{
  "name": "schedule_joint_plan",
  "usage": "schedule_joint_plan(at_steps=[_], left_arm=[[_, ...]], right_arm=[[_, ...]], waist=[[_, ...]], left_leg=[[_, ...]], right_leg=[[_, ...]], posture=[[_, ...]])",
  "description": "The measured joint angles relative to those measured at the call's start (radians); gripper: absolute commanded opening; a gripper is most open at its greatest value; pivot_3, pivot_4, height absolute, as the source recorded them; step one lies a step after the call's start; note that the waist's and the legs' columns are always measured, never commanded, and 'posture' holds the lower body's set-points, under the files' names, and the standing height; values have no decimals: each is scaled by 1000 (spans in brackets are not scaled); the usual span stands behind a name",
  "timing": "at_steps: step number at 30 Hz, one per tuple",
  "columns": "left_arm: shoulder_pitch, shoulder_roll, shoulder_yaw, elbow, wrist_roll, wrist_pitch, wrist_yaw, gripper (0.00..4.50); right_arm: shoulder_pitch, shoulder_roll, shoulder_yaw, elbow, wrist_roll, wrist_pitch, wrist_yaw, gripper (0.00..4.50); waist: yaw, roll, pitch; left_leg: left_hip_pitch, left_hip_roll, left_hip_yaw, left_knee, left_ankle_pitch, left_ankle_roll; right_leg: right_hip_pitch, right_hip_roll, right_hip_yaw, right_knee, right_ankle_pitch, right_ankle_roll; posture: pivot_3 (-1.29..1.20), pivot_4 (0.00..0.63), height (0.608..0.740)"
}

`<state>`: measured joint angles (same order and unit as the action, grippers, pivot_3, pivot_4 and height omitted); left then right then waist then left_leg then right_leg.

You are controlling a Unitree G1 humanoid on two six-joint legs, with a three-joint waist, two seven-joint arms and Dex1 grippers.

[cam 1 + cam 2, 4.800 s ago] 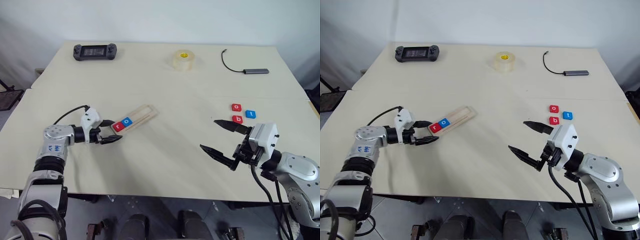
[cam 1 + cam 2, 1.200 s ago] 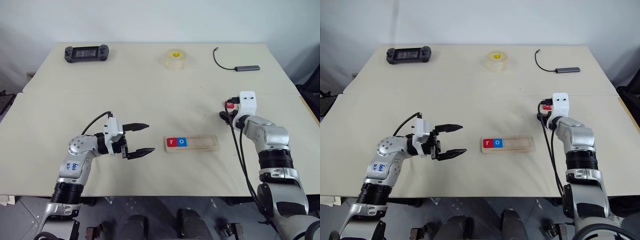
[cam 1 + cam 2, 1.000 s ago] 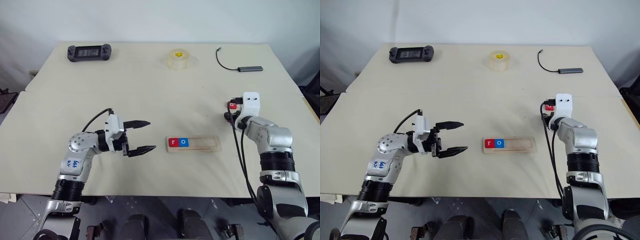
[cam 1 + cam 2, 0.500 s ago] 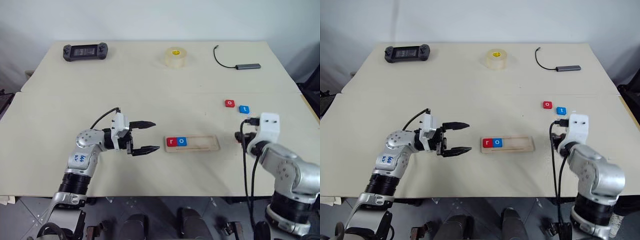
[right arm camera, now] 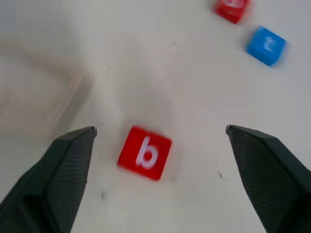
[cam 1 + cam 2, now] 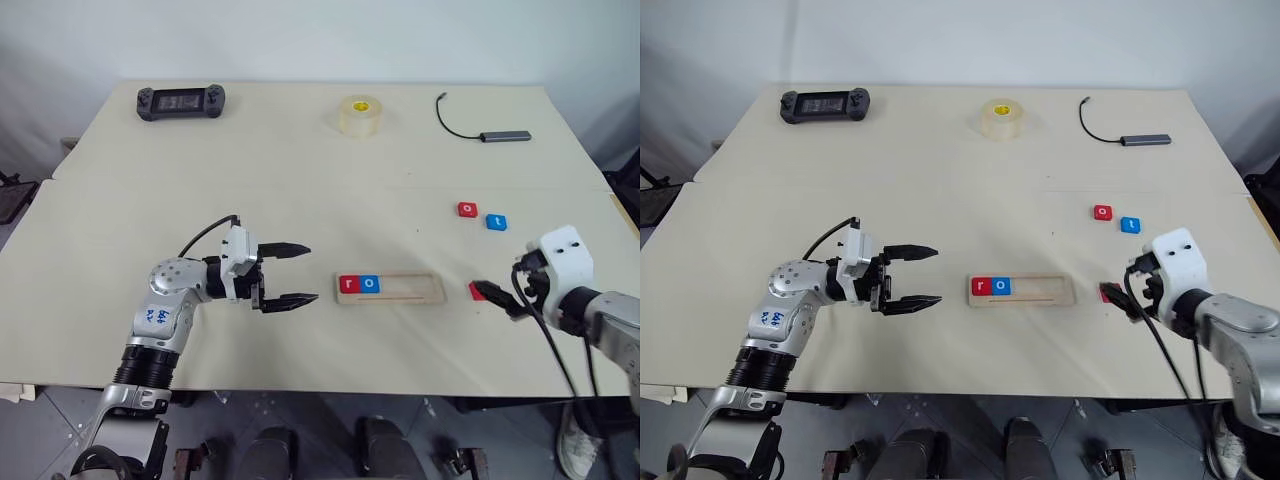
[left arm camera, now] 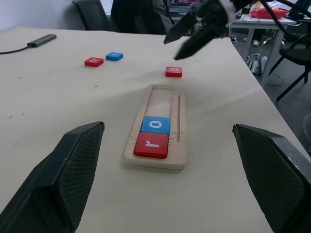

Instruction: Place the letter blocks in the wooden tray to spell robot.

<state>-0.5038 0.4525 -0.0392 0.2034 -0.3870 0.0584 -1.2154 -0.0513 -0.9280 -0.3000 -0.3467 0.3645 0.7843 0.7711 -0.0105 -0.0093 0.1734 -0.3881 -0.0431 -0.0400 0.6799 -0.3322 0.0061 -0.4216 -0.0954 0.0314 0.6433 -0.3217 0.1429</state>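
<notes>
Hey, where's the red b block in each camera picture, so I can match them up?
Left eye: red b block, just right of the wooden tray.
Right eye: b block, partly behind the right hand.
Left wrist: beyond the tray's far end.
Right wrist: low centre.
Shared landmark: the tray.

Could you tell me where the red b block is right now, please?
The red b block lies flat on the table, just off the right end of the wooden tray, below the open right gripper and nearer the robot than the red o and blue t blocks.
</notes>
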Motion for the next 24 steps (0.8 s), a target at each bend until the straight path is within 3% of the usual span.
schedule_joint_plan(at_steps=[5, 9, 13, 20, 24], left_arm=[[0, 0, 0, -1, 0, 0, 0, 4500], [9, 4, 0, -35, -1, 11, 1, 4500], [19, 30, 2, -81, -12, 40, -1, 4500], [30, 54, 3, -114, -21, 68, -11, 4500], [30, 54, 3, -117, -22, 73, -10, 4500]], right_arm=[[-56, -56, 96, 287, -36, -391, 303, 4481], [-233, -57, 198, 571, -108, -605, 439, 4481], [-367, -50, 271, 759, -162, -740, 533, 4481], [-469, -32, 344, 969, -212, -834, 634, 4481], [-520, -12, 350, 1046, -227, -861, 644, 3173]], waist=[[-5, -1, 0], [-9, 0, 1], [-9, 0, 1], [-1, 0, 0], [4, 0, 0]], left_leg=[[3, 1, 1, 2, 0, 0], [4, 1, 0, 2, 1, 0], [3, 2, -1, 2, 1, -1], [3, 1, -2, 2, 1, -1], [3, 2, -2, 2, 1, -1]], right_leg=[[3, 0, 1, -1, 1, 1], [4, -1, 0, -2, 1, 2], [4, -2, -1, -4, 1, 2], [5, -3, -1, -6, 1, 2], [5, -3, -1, -6, 1, 1]], posture=[[0, 150, 740], [0, 150, 740], [0, 150, 740], [0, 150, 740], [0, 150, 740]])
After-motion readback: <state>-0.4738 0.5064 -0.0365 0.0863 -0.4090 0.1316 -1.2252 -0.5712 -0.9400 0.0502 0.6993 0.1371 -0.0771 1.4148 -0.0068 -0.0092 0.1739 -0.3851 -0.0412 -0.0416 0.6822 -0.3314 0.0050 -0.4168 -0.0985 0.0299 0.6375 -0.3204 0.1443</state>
